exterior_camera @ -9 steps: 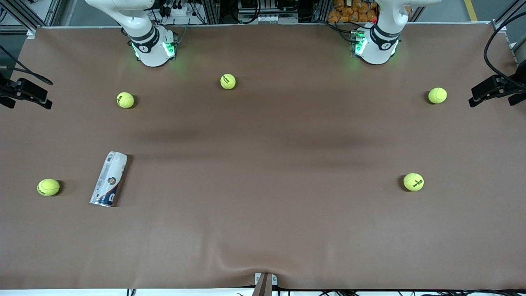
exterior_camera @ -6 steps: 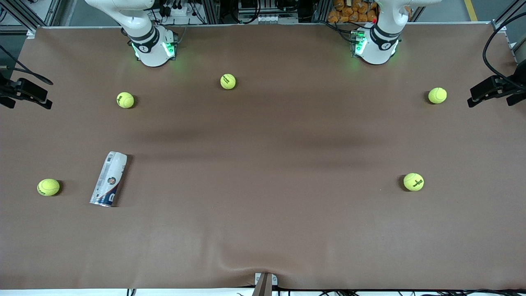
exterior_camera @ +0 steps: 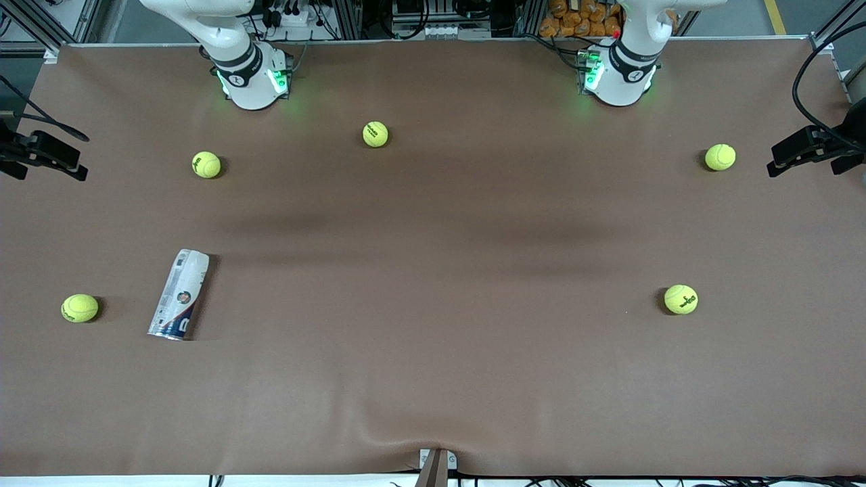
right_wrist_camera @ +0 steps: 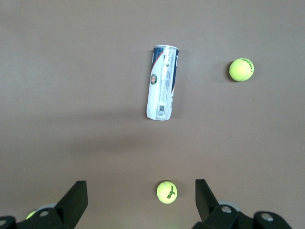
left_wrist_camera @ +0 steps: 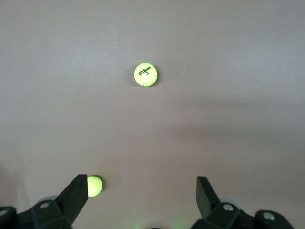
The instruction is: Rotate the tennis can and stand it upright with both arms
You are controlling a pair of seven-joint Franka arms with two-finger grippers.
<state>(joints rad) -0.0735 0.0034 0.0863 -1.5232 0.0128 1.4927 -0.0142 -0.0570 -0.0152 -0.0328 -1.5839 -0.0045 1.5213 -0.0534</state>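
The tennis can [exterior_camera: 179, 295] lies on its side on the brown table [exterior_camera: 433, 379], toward the right arm's end, with its silvery rim end nearer the front camera. In the right wrist view the tennis can [right_wrist_camera: 163, 89] shows well ahead of my right gripper [right_wrist_camera: 141, 198], which is open, empty and high over the table. My left gripper [left_wrist_camera: 142, 195] is also open and empty, high over the left arm's end. In the front view the right arm's base [exterior_camera: 250, 74] and the left arm's base [exterior_camera: 619, 74] show, and both grippers are in frame at the table's ends.
Several tennis balls lie scattered: one [exterior_camera: 80, 308] beside the can, one [exterior_camera: 206, 164] farther from the front camera, one [exterior_camera: 375, 134] between the bases, and two [exterior_camera: 720, 157] [exterior_camera: 680, 299] toward the left arm's end. My black grippers [exterior_camera: 40, 154] [exterior_camera: 808, 150] overhang both table ends.
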